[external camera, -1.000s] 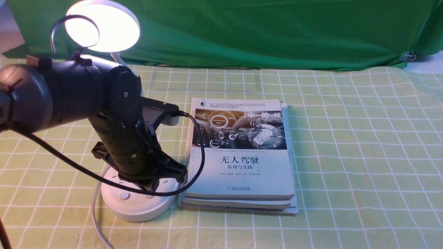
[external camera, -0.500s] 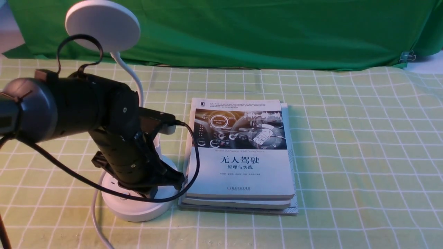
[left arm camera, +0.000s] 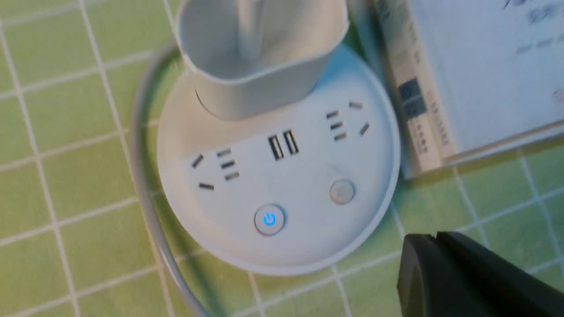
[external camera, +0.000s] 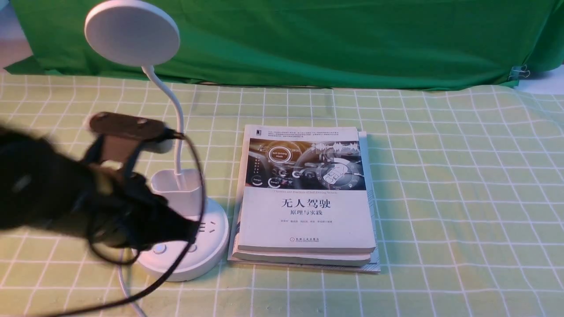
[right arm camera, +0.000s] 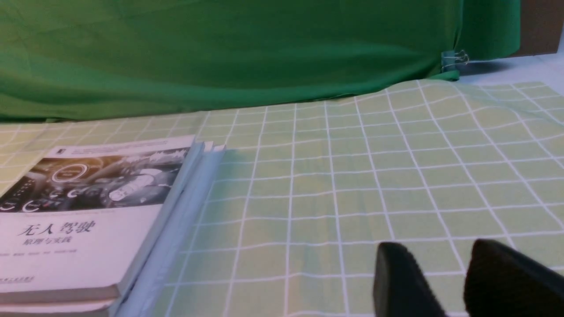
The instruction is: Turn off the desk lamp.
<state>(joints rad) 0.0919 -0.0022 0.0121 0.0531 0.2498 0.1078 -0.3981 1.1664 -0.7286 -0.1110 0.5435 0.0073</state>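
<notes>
Now my left end effector [left arm camera: 436, 237] is closed, empty, near the unlit white plastic disc-headed desk lamp [external camera: 132, 33].

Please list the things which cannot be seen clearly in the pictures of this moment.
- Left arm: blurred in the front view, and cut off by its left edge.
- Left part of the lamp base: hidden behind this arm in the front view.
- Small print on the top book: too small in the front view.
- Right gripper: blurred in the right wrist view, its lower part cut off by the picture edge.
</notes>
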